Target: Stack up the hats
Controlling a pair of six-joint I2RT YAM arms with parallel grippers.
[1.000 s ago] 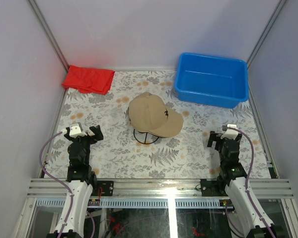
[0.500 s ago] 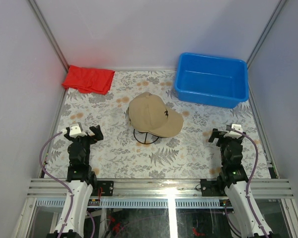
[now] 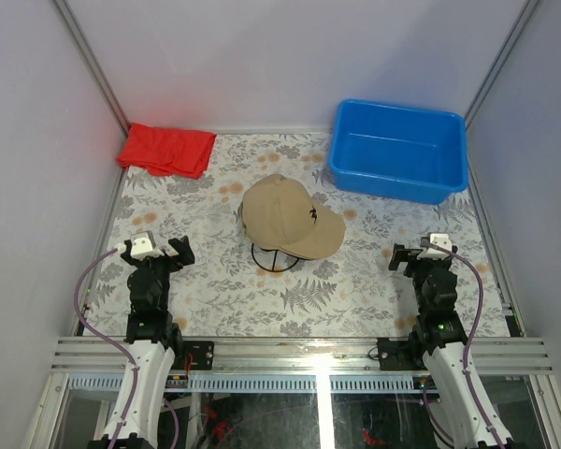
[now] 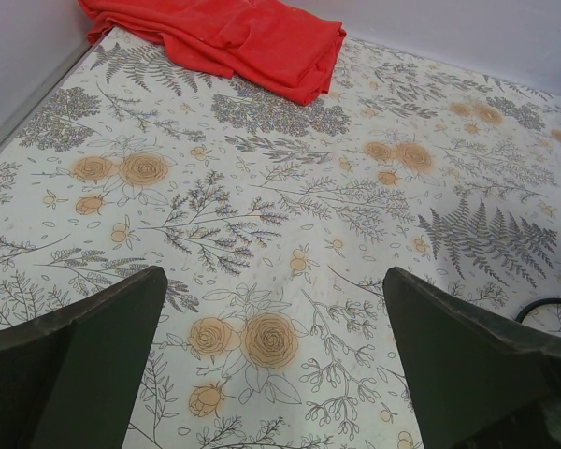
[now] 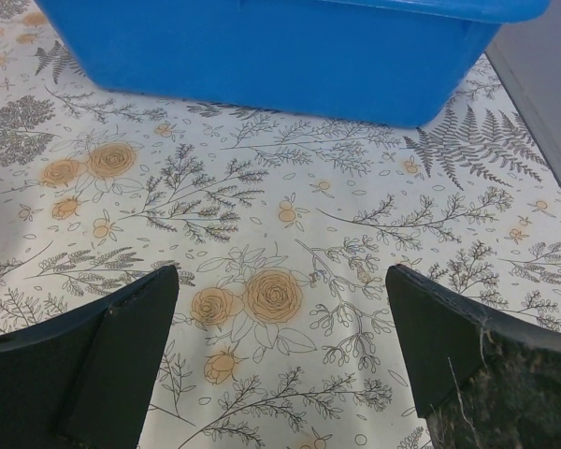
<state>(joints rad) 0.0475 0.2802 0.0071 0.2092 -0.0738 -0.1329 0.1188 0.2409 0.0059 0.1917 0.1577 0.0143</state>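
Left jaws apart, empty, low over the counter (image 3: 355, 281); tan hat (image 3: 285, 217) mid-counter atop the wire stand (image 3: 273, 262), any hats beneath hidden, none loose that I see, stacking I judge done; right jaws apart, empty.

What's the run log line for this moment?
left gripper: open, empty | right gripper: open, empty | tan fabric cap: on black wire stand, untouched
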